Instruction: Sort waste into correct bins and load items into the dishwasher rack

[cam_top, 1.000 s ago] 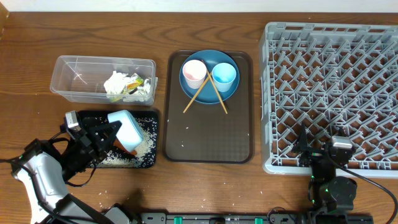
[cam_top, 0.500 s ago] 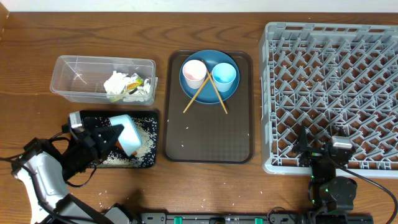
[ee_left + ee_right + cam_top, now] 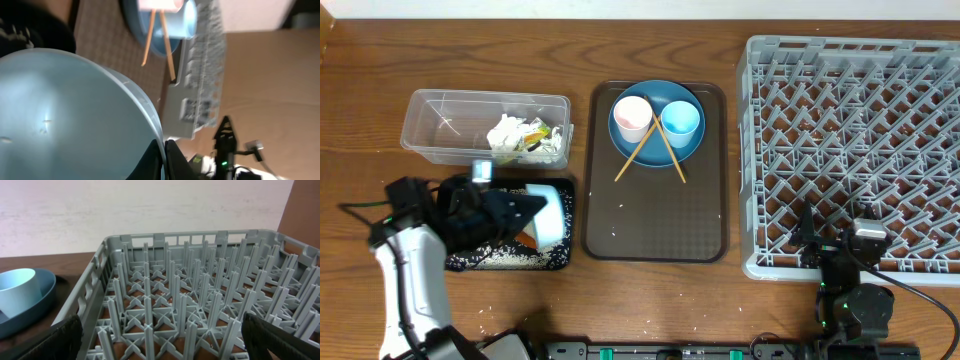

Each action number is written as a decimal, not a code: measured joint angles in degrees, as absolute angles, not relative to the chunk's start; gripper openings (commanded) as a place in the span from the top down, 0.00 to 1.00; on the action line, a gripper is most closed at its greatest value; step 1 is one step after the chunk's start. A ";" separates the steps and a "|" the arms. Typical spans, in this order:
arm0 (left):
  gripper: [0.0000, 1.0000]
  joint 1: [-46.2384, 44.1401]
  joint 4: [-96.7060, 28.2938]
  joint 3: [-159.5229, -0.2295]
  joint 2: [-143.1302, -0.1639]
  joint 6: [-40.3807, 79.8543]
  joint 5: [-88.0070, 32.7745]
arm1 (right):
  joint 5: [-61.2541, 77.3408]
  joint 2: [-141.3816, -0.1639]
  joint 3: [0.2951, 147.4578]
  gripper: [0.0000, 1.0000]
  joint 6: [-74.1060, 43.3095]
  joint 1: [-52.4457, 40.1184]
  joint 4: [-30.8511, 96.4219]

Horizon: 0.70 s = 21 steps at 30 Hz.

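Left gripper (image 3: 535, 207) clamps the rim of the pale blue-white bowl (image 3: 553, 216), tipped on its side over the black tray (image 3: 470, 264), rice grains (image 3: 505, 255) and carrot (image 3: 527, 240) beneath.

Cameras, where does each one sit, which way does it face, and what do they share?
Overhead: above the table, looking straight down on clear box, black tray, brown tray and rack; both arms show below.
Left wrist: on the left gripper, turned sideways, close on the gripped bowl, facing plate and rack; both fingertips show.
Right wrist: low beside the rack, looking across its pegs to the wall; the right gripper's open fingers show.
Shared: all three see plate and rack.
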<state>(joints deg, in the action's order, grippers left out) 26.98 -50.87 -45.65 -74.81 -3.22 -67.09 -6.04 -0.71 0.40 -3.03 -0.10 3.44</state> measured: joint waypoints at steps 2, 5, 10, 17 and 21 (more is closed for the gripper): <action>0.94 23.14 -49.01 -45.67 -74.17 0.64 -64.36 | -6.04 -0.71 0.40 0.01 -3.03 -0.10 3.44; 0.94 17.12 -45.98 -45.67 -73.30 6.50 -60.84 | -6.04 -0.71 0.40 0.01 -3.03 -0.10 3.44; 0.94 6.17 -42.04 -45.67 -71.40 16.45 -51.20 | -6.04 -0.71 0.40 0.01 -3.03 -0.10 3.44; 0.94 -9.41 -40.32 -46.04 -68.05 27.83 -30.98 | -6.04 -0.71 0.40 0.01 -3.03 -0.10 3.44; 0.94 -16.84 -40.47 -46.04 -66.83 33.23 -16.01 | -6.04 -0.71 0.40 0.01 -3.03 -0.10 3.44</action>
<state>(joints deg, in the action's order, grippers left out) -16.84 -40.47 -46.04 -66.83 33.23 -16.01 -6.04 -0.71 0.40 -3.03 -0.10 3.44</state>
